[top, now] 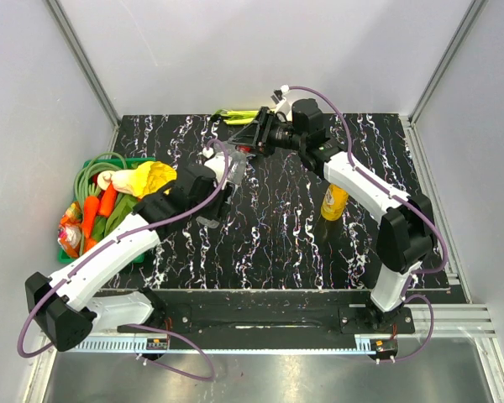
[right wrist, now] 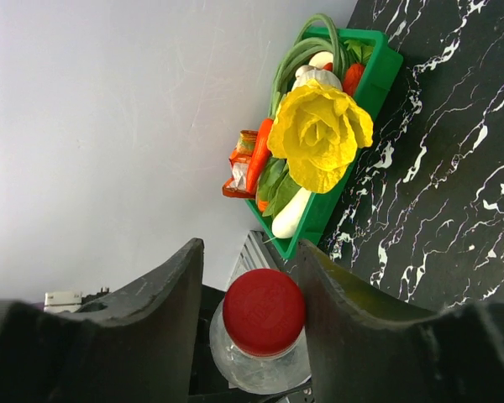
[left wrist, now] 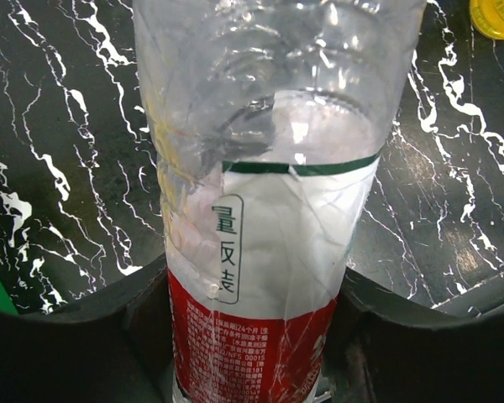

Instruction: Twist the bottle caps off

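Observation:
My left gripper [top: 221,197] is shut on the red-labelled clear bottle [left wrist: 260,210] low on its label and holds it tilted above the table [top: 277,243]. Its red cap [right wrist: 263,311] sits between the fingers of my right gripper [right wrist: 252,294]. The right finger touches the cap; a gap shows at the left finger [right wrist: 164,311]. In the top view my right gripper [top: 250,144] is at the bottle's neck. The yellow-orange juice bottle [top: 333,201] stands under my right arm. The juice bottle's lower end shows in the left wrist view. The yellow-green-labelled bottle [top: 239,116] lies at the back edge.
A green basket [top: 143,161] of toy vegetables, with a yellow cabbage [top: 151,176] and carrots, stands at the table's left edge; it also shows in the right wrist view [right wrist: 378,80]. White walls close in the back and sides.

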{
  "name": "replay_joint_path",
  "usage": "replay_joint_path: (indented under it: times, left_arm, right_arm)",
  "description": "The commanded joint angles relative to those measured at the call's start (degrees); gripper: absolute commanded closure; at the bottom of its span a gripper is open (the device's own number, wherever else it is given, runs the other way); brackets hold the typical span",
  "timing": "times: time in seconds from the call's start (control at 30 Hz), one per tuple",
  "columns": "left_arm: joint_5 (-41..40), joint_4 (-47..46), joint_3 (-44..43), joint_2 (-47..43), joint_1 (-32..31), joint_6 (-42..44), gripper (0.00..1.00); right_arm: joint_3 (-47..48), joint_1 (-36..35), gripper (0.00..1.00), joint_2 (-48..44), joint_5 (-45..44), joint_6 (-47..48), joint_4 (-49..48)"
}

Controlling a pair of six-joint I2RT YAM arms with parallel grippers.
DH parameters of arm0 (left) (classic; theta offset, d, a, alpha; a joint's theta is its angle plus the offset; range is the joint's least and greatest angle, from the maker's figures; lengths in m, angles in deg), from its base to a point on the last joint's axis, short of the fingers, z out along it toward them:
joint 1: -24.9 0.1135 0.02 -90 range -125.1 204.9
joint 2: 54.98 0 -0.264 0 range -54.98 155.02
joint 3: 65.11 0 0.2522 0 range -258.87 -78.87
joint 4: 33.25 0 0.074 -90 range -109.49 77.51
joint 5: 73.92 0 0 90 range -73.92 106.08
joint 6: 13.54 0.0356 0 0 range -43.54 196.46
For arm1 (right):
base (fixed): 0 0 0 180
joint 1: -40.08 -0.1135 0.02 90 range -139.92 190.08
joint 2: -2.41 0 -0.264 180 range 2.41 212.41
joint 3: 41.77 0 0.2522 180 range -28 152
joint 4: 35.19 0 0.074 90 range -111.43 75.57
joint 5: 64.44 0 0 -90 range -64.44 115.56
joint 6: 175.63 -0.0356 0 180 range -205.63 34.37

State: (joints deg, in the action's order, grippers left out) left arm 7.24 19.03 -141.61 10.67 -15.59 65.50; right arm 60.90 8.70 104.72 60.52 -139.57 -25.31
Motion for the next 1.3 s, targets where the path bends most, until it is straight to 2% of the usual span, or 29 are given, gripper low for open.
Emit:
replay_joint_path:
  times: [0.0, 0.1, 0.2, 0.4, 0.47, 0.6, 1.03, 1.27]
  left_arm:
    - [-3.7, 1.3, -1.5, 0.7, -1.5, 0.4, 0.43]
    - [-5.0, 1.5, -1.4, 0.5, -2.1, 0.3, 0.42]
    - [-6.5, 1.5, -1.3, 0.4, -2.8, 0.5, 0.42]
    - [-7.7, 1.7, -0.7, 0.5, -3.0, 0.8, 0.42]
    - [-7.9, 1.8, -0.3, 1.0, -3.0, 0.7, 0.42]
    - [-7.1, 1.5, 0.2, 1.8, -3.1, 0.2, 0.42]
    - [-4.1, -2.9, 2.4, 0.9, -3.0, -3.7, 0.45]
    - [2.2, -7.1, 4.7, -0.7, -2.7, -4.9, 0.46]
  right_arm:
    - [4.2, -0.7, 0.49, 0.4, 0.6, -0.9, -2.4]
    - [3.6, -0.7, 0.57, 0.1, 0.3, -0.8, -2.0]
    - [3.1, -0.7, 0.59, -0.2, -0.2, -0.4, -1.6]
    - [2.5, -0.6, 0.78, -0.4, -0.2, 0.4, -1.4]
    - [2.2, -0.7, 0.89, -0.6, -0.1, 1.0, -1.4]
    - [2.2, -0.7, 1.0, -1.1, 0.0, 2.4, -0.9]
    - [-1.7, -0.4, 1.0, -4.7, 0.1, 4.5, -0.3]
    - [-3.3, 0.0, 1.0, -6.1, -0.2, 5.2, -1.0]
